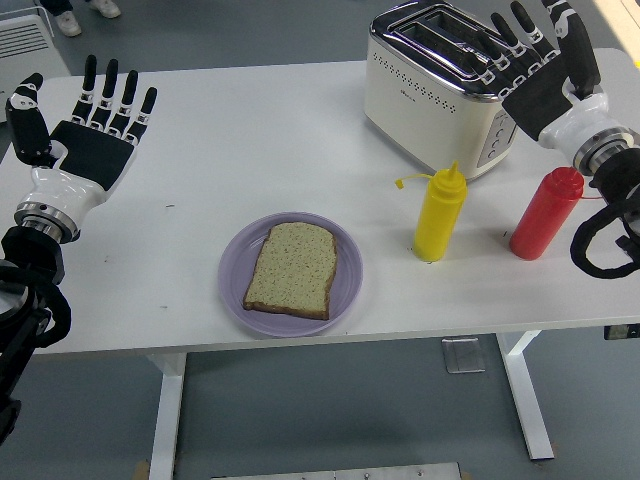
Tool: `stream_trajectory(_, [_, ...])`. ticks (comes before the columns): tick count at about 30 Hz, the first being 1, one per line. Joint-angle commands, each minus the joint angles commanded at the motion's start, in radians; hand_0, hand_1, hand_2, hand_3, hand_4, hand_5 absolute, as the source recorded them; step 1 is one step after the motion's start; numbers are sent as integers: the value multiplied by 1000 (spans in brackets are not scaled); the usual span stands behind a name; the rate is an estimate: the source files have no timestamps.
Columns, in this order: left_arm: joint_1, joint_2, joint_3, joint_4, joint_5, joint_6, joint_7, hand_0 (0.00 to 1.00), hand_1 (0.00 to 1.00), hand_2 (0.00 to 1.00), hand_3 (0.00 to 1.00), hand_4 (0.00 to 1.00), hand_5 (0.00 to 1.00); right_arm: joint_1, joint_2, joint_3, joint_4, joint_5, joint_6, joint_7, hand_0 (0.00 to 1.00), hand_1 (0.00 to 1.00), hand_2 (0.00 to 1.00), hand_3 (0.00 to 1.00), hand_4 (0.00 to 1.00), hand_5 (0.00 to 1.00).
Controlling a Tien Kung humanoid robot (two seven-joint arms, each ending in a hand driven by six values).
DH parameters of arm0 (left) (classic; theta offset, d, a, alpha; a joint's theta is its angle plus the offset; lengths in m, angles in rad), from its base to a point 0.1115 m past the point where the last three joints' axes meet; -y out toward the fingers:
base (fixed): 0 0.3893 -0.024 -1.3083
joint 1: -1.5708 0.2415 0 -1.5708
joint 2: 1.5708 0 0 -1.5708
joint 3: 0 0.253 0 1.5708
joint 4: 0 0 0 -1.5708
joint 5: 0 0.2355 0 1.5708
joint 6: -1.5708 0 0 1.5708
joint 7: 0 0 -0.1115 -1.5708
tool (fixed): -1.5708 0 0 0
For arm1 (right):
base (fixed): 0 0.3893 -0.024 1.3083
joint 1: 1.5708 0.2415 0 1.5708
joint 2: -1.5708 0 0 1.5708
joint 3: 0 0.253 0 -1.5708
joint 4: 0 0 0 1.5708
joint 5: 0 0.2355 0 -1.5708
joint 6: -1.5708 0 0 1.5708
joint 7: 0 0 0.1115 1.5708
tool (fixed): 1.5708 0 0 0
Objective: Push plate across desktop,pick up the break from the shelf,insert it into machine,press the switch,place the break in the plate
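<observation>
A slice of bread (291, 269) lies flat in the lilac plate (236, 273), which sits on the white desk (260, 140) near its front edge, a little left of the middle. The slice fills most of the plate, its rounded top pointing away from the robot and its crust darker along the lower edge. To the right of the plate stands a yellow squeeze bottle (439, 213) with its cap strap hanging off to the left, and further right a red squeeze bottle (544, 213); the two are apart from each other and from the plate. Behind them, at the far right of the desk, is a cream toaster (440, 90) with a chrome top and two slots (nothing can be seen sticking out of them). The right hand (545, 62) is raised just beside the toaster's right end, above the red bottle, palm open and fingers spread, holding nothing. The left hand (88, 138) hovers over the far left of the desk, well apart from the plate, likewise with its fingers extended and spread, empty.
</observation>
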Motion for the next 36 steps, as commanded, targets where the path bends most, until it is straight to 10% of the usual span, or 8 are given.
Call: stream_trajectory(36, [2,-1,31,11,-45,-3,21,819,749,722,693,635,998,-71,43,37,41,-8,-7,-16,787,716,666,644,717,476])
